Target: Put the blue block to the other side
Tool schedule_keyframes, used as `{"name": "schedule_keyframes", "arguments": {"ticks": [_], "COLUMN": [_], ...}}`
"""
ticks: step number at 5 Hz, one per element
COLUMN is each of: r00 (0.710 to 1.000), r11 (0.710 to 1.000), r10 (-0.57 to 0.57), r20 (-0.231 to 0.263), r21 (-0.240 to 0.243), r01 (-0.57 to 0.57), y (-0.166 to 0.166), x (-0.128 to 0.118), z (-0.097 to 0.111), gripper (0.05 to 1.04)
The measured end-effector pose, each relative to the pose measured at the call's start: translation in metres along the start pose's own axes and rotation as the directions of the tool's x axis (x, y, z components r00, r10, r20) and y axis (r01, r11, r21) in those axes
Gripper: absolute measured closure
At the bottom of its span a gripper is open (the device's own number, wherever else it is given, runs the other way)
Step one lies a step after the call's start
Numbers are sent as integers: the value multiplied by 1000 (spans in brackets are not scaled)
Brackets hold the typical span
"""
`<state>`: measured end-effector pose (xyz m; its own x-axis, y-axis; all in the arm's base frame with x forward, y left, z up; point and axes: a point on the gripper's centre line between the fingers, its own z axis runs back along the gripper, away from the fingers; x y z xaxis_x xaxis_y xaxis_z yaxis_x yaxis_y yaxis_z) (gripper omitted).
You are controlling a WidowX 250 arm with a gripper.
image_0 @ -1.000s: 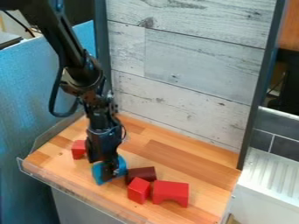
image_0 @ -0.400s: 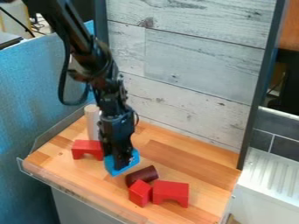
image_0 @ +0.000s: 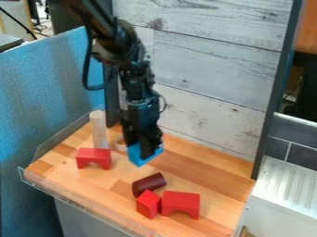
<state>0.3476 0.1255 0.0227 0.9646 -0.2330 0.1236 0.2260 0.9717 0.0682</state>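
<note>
Two slips seem likeliest: the blue block (image_0: 137,158) could twist or drop if the pincer (image_0: 147,150) has only a shallow bite, and, carried low toward the lower right, it might catch the maroon cylinder (image_0: 149,184) and roll it against the red cube (image_0: 148,204). The block sits a little below and left of the frame's centre, at the pincer's tips, which look clamped on it, blue jutting out on both sides; whether it clears the table (image_0: 204,172), I cannot tell.
</note>
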Motion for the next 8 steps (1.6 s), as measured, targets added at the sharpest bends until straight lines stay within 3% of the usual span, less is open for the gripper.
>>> {"name": "schedule_keyframes", "arguments": {"ticks": [1,4,5,6,7,8], "r00": [998,964,954,944,936,935], "r11": [998,964,954,944,936,936], "r10": [62,264,297,330,351,353], "r20": [-15,-27,-33,-30,-20,27], "r21": [33,50,48,40,22,-7], "r01": [-61,-263,-295,-328,-351,-353], "y": [-9,-19,-12,-1,0,1], "x": [18,65,71,71,69,69], "z": [-16,-51,-62,-67,-68,-46], "gripper": [520,520,440,224,72,77]}}
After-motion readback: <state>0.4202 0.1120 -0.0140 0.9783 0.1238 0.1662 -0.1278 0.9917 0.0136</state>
